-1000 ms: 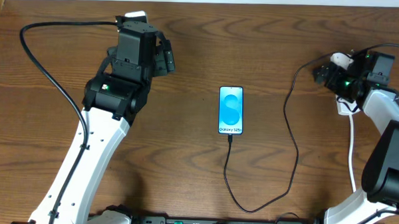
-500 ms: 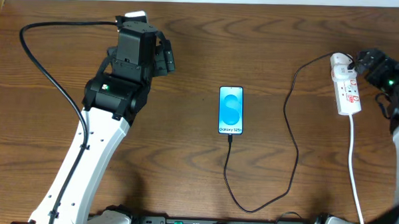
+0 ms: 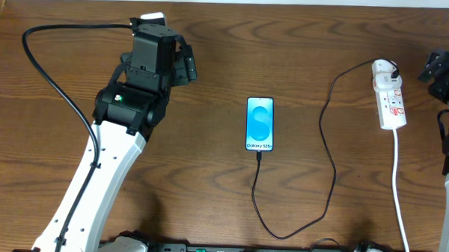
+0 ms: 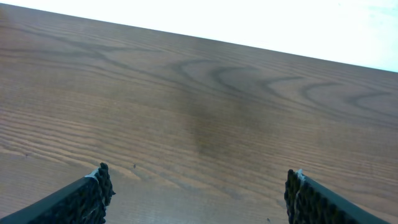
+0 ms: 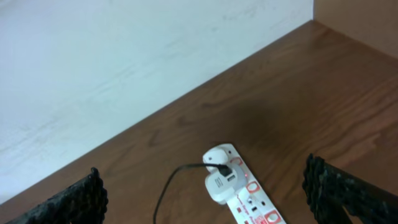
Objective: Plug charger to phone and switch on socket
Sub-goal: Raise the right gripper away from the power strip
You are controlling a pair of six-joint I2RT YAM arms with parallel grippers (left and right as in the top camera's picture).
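The phone lies flat mid-table, blue screen lit. The black charger cable runs from the phone's lower end, loops along the front and goes up to a white adapter on the socket, a white power strip at the right. The strip and adapter also show in the right wrist view. My right gripper is open and empty, raised above and to the right of the strip. My left gripper is open and empty over bare wood at the far left.
The strip's white cord runs down to the front edge at the right. A black arm cable loops over the left of the table. A white wall borders the table's back edge.
My right gripper has drawn back from the power strip to the right, leaving the strip and adapter fully uncovered. The left arm, phone and cable have not moved.
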